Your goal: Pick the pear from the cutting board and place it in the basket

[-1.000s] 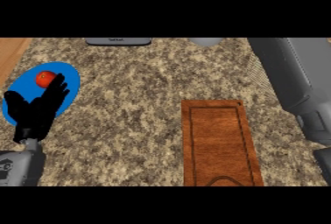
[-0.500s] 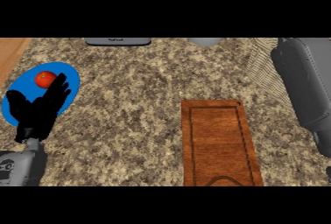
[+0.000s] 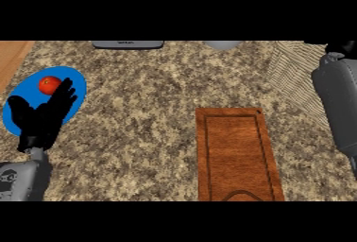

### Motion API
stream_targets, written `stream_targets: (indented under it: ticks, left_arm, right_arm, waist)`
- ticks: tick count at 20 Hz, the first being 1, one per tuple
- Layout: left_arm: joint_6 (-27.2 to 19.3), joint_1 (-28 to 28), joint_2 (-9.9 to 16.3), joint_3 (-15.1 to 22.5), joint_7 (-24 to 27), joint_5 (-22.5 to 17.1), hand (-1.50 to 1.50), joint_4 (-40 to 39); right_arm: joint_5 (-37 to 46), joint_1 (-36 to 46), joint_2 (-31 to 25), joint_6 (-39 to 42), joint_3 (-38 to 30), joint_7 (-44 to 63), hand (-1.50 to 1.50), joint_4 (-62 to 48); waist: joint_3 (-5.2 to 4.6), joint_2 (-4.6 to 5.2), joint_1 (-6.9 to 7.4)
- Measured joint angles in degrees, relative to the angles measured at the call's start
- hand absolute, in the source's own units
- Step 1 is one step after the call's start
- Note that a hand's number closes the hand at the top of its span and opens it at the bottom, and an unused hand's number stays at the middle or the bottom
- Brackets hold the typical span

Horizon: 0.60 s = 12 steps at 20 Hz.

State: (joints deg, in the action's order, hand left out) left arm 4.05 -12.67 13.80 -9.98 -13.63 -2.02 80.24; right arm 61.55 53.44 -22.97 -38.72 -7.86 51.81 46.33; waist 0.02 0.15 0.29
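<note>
The wooden cutting board [image 3: 237,156] lies right of centre with nothing on it. The pear shows nowhere in this view. A woven basket [image 3: 289,71] stands at the far right, partly hidden behind my right forearm [image 3: 338,104]. Only a black bit of my right hand [image 3: 342,47] shows at the top right edge, over the basket's far side; what it holds is hidden. My left hand [image 3: 45,116] rests open at the left, fingers up, over the blue plate.
A blue plate [image 3: 75,82] at the left carries a red round fruit [image 3: 49,85]. A dark grey object [image 3: 127,44] and a pale grey round thing [image 3: 223,45] sit at the counter's back edge. Speckled counter [image 3: 140,142] lies between plate and board.
My right forearm has shifted to the right and toward the front, over the basket, and less of it shows. The left hand has stayed where it was.
</note>
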Motion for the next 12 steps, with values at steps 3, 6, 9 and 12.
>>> stream_targets:
  ticks: [3, 6, 9, 12]
  left_arm:
    - [0.1, -0.9, 0.2, -0.3, 0.4, 0.1, 0.0, -1.0]
    - [1.3, 0.1, 1.2, -0.9, -0.5, -0.8, 0.0, 0.6]
    - [0.4, 0.4, 0.2, 0.1, -0.7, 0.2, 0.0, 1.3]
    - [0.5, 0.6, 0.0, -0.2, 0.4, 0.2, 0.0, 0.2]
  right_arm:
    - [-1.0, -0.6, -0.3, -2.0, -1.6, -2.8, -1.5, -2.9]
    - [-3.4, -0.5, -0.3, -3.5, -2.8, -6.6, -1.5, -4.1]
    - [-6.6, -0.1, -1.3, -5.4, -4.6, -11.6, -1.5, -5.3]
    - [-8.4, -0.6, -2.3, -7.3, -6.7, -13.0, -1.5, -3.3]
  waist:
    - [0.0, 0.06, 0.17]
    - [0.01, 0.04, 0.38]
    - [0.03, 0.08, 0.49]
    - [0.01, 0.01, 0.19]
